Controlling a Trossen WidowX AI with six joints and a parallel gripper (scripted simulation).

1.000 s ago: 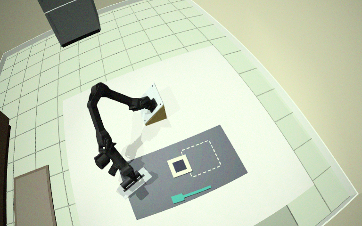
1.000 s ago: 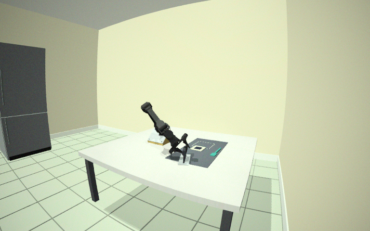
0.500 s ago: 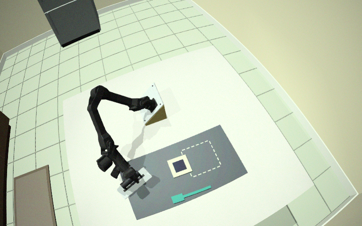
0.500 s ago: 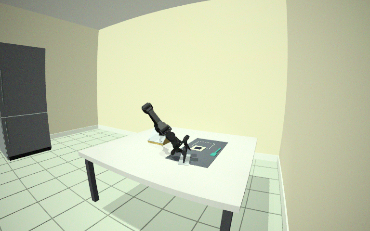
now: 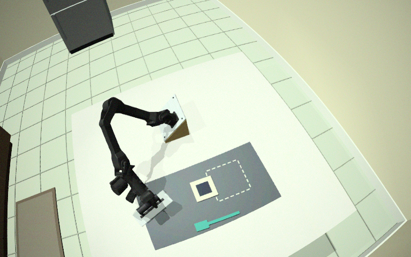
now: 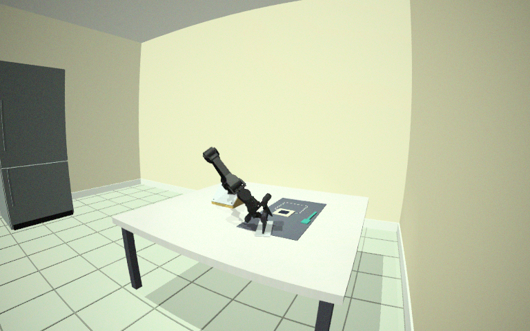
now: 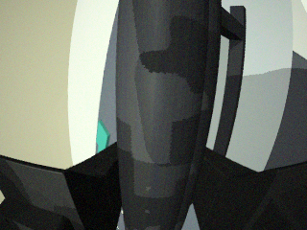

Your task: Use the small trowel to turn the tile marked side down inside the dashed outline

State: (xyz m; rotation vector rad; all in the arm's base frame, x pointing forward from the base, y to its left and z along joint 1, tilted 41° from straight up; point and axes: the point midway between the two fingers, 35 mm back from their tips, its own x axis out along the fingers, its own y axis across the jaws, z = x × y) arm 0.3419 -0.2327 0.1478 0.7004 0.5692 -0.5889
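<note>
The trowel has a pale flat blade [image 5: 167,196] [image 7: 269,105] and a thick dark handle [image 7: 163,96]. Its blade lies across the mat's left end and the table; whether it touches them all over I cannot tell. My gripper [image 5: 150,207] [image 7: 156,144] is shut on the trowel's handle, one finger on each side. The tile [image 5: 204,188] [image 6: 283,212], cream with a dark square on top, lies flat on the grey mat [image 5: 263,178] [image 6: 295,231]. It covers part of the left line of the dashed outline [image 5: 220,200]. The gripper hides part of the blade.
A teal flat-bladed tool [image 5: 201,225] [image 6: 306,220] [image 7: 102,137] lies near the mat's front edge. The arm's base plate [image 5: 179,108] stands on the white table [image 5: 227,97] [image 6: 234,245] behind the mat. A dark fridge [image 5: 88,27] [image 6: 34,136] stands beyond the table.
</note>
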